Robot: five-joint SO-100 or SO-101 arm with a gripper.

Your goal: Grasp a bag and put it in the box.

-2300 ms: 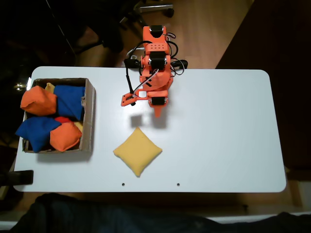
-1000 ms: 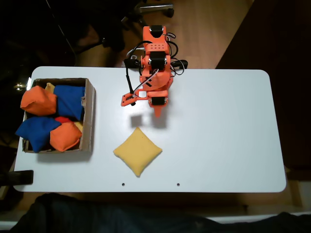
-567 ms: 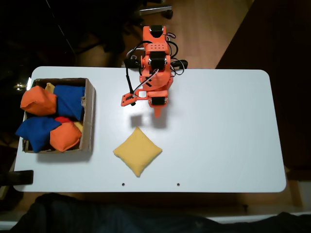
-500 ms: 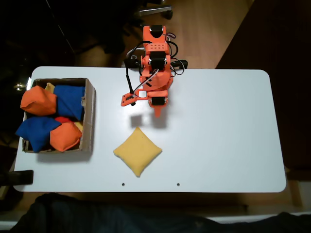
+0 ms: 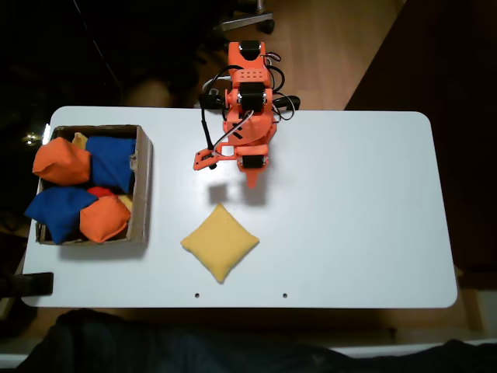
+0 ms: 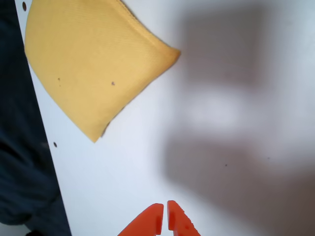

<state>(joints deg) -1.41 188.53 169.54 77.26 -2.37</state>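
- While nothing has shifted since the earlier frames, we see the table [image 5: 349, 202] bare at right.
- Box [image 5: 143, 186]: at left, already holding bags.
- Bag [image 5: 220, 242]: untouched mid-table; grasping not begun.
- Gripper [image 6: 164, 216]: fingertips together, idle near the bag.

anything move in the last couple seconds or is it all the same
Nothing visibly changed. The gripper stays shut and folded back near the arm's base, the yellow bag lies on the table untouched, and the box keeps its orange and blue bags.
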